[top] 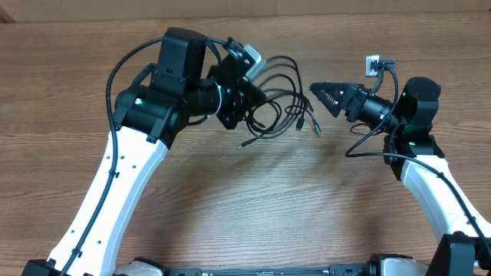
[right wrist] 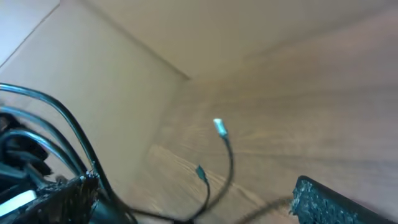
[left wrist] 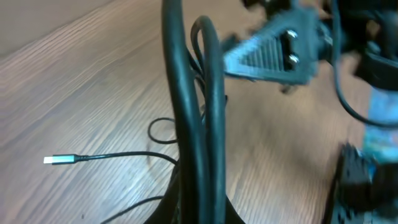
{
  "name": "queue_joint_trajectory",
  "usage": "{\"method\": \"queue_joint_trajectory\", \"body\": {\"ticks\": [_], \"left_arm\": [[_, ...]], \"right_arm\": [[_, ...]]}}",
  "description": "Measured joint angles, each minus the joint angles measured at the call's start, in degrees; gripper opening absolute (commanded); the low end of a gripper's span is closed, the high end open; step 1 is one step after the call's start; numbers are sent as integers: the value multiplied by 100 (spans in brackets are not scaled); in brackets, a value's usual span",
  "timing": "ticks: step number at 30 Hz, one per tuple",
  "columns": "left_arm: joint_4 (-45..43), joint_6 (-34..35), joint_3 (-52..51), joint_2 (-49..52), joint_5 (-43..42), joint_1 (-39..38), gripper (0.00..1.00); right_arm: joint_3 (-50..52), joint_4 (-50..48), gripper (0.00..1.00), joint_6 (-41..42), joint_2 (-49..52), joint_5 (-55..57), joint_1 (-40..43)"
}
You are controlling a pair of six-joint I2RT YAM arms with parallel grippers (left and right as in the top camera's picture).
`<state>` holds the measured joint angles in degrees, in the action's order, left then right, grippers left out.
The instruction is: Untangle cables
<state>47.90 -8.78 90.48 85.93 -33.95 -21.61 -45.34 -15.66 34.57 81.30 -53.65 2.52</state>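
Your left gripper (top: 244,103) is closed on the cables (top: 280,96), holding the bundle near the far edge of the table (top: 230,199), about midway along it. From overhead, the black loops fan out from that gripper toward the right side. Several loose ends trail down toward you, each with a small plug, and the lowest end (top: 244,144) sits closest to the table's middle. In the left wrist view, two thick-looking strands of the cables (left wrist: 186,112) run straight up the frame from the bottom centre, very close to the lens. The fingers themselves are hidden behind them. A thinner strand curves off to the left and ends in a silver plug (left wrist: 55,160) low by the wood, and you cannot tell whether it touches. Your right gripper (top: 324,93) is wide open and holds nothing. It points toward the bundle from the right side, near the outermost loops but apart from them. In its wrist view, the two fingers (right wrist: 62,196) sit at the bottom corners of the frame with a broad gap between them. Two plug ends (right wrist: 219,127) hang in that gap, and the view is blurred.
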Motion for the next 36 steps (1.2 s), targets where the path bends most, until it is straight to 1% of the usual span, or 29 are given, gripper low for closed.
{"method": "queue_joint_trajectory", "body": {"ticks": [3, 5, 10, 13, 18, 22, 27, 30, 34, 36], "left_arm": [[-120, 817, 0, 0, 581, 28, 4], [-160, 1499, 0, 0, 975, 63, 4], [-190, 3613, 0, 0, 1915, 179, 4], [-192, 4782, 0, 0, 2282, 212, 4], [-190, 6384, 0, 0, 2520, 210, 4], [-151, 7125, 0, 0, 2588, 210, 4], [-94, 7591, 0, 0, 2660, 177, 4], [-22, 8214, 0, 2, 2756, 133, 4], [24, 9254, 0, 85, 2846, 39, 5], [17, 9689, 0, 179, 2870, -76, 4]], "right_arm": [[0, 302, 100, 306, 0, 162, 0], [0, 498, 100, 581, 0, 208, 0], [0, 586, 100, 1303, 0, 118, 0], [0, 586, 100, 1554, 0, -59, 0], [0, 586, 100, 1803, 0, -400, 0], [0, 588, 100, 2050, 0, -544, 0], [0, 584, 100, 2503, 0, -605, -57], [0, 586, 100, 2874, 0, -608, -212], [0, 584, 100, 3418, 0, -527, -540], [0, 581, 94, 3628, 0, -433, -717]]}}
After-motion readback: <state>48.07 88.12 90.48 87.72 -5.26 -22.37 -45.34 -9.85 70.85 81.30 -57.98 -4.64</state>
